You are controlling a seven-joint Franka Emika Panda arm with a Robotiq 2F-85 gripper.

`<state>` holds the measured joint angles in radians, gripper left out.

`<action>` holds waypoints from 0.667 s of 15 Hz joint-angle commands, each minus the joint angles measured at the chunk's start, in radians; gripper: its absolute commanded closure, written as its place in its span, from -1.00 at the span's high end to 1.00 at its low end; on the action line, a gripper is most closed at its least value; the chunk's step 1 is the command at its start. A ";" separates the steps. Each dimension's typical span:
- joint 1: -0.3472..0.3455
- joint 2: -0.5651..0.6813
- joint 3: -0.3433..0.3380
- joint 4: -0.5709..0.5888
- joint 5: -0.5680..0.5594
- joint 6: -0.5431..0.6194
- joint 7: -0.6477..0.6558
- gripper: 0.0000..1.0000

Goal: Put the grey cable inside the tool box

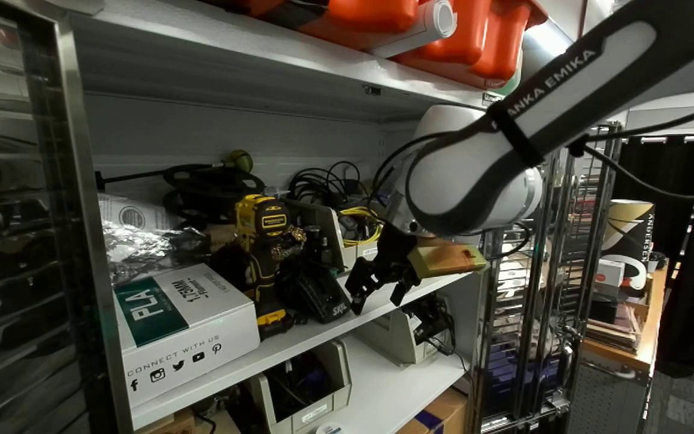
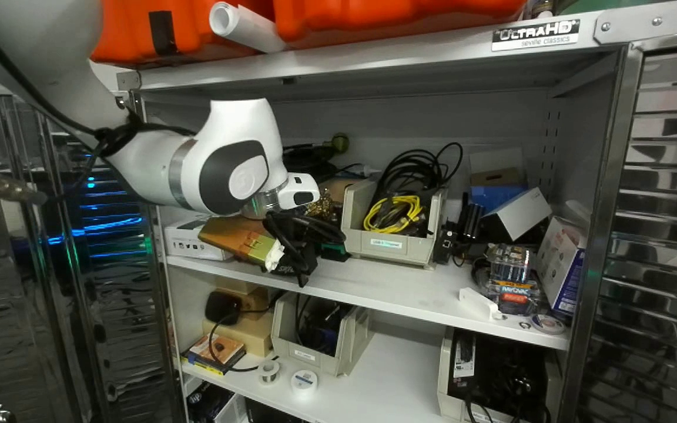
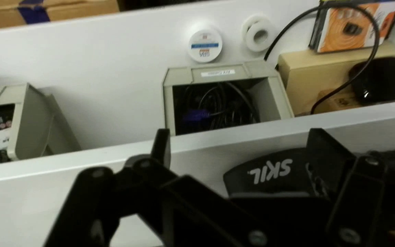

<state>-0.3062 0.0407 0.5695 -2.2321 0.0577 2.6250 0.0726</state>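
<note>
My gripper (image 1: pixel 377 298) is open and empty in front of the upper shelf's edge. In the wrist view its two black fingers (image 3: pixel 242 147) stand wide apart, with a black SKIL tool (image 3: pixel 269 171) on the shelf beyond them. The SKIL tool (image 1: pixel 320 295) also shows in an exterior view. The tool box is hidden or out of view. I cannot pick out a grey cable. A grey bin (image 2: pixel 385 245) on the upper shelf holds black cables (image 2: pixel 418 167) and a yellow cable (image 2: pixel 394 214).
A yellow-and-black drill (image 1: pixel 262 229) stands beside a white PLA box (image 1: pixel 202 313). A yellow block (image 1: pixel 449 259) sits on my wrist. Orange cases (image 2: pixel 397 17) lie on top. Batteries (image 2: pixel 512 288) sit at the shelf's end. The lower shelf holds a cable bin (image 3: pixel 218 73).
</note>
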 commanded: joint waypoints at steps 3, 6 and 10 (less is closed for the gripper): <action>0.153 -0.171 -0.288 0.029 0.187 -0.452 -0.187 1.00; 0.205 -0.214 -0.418 0.118 0.110 -0.708 -0.184 1.00; 0.254 -0.211 -0.483 0.106 0.109 -0.698 -0.179 1.00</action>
<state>-0.1023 -0.1716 0.1332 -2.1288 0.1757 1.9288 -0.1134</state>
